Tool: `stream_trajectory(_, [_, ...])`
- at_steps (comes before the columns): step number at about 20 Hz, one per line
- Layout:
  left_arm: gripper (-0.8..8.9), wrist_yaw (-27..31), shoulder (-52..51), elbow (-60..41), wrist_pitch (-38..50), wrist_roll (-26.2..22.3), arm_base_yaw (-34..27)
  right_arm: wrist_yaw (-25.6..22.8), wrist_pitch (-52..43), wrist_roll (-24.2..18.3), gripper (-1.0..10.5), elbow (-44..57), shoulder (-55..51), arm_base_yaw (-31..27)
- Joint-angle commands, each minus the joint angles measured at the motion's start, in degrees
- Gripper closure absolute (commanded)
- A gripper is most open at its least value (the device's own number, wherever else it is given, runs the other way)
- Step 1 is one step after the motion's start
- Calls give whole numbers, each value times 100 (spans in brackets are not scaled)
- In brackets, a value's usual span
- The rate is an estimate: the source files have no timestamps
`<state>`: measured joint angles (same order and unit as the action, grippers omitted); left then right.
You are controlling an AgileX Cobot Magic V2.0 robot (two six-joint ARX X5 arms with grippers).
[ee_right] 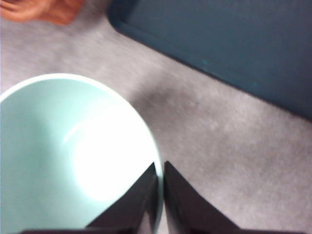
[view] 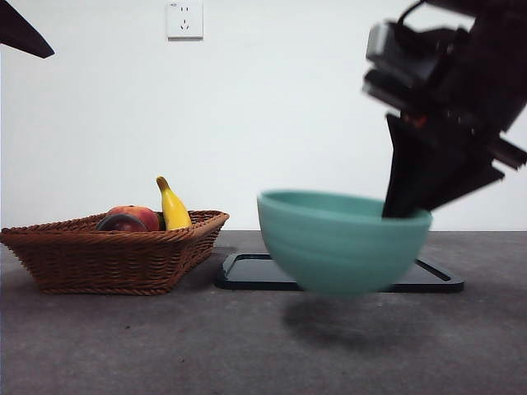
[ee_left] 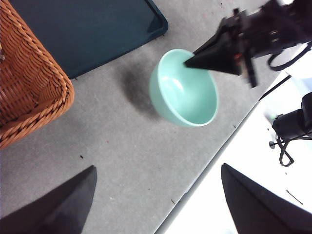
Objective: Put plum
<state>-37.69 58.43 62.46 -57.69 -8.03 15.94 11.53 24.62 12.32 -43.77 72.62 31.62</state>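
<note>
The plum (view: 121, 222) lies in the wicker basket (view: 115, 262), its dark top just showing above the rim, touching a red-orange fruit (view: 140, 215) and next to a yellow banana (view: 172, 209). No gripper is near it. The basket stands on the tabletop (view: 165, 346), just beside a dark tray (view: 247, 271).

The right gripper (ee_right: 161, 195) holds a mint-green bowl (view: 342, 240) by its rim, the jaws closed narrowly on the wall, one inside and one outside. The front view shows the bowl clear of the tabletop, with its shadow below it, in front of the tray; the bowl is empty. The left gripper (ee_left: 156, 204) hangs above the tabletop with its jaws wide apart and nothing between them, the basket's corner in its view.

Judged step: placing the bowl, probably as the receiver for the plum, before the fruit is fetched. To do it well, the bowl should be lowered level until its base rests fully on a flat surface, and the jaws opened only then, since a rim pinch can tip the bowl on release. Lifting the jaws straight up would avoid dragging the rim. The plum would then call for a grasp clear of its neighbours.
</note>
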Motion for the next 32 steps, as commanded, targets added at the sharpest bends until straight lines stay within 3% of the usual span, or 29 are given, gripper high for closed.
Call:
stream_trajectory(1, [411, -35, 35, 98, 22, -46, 20, -76, -120, 74, 934, -9, 254, 68])
stream_trajectory(18, [411, -35, 35, 98, 22, -46, 20, -302, -164, 59, 928, -9, 752, 422])
stream_trajectory(22, [411, -35, 35, 98, 20, -46, 20, -304, -168, 79, 686, -9, 750, 426])
stream_trajectory(32, [411, -35, 35, 98, 20, -46, 20, -525, 267, -26, 674, -407, -118, 409])
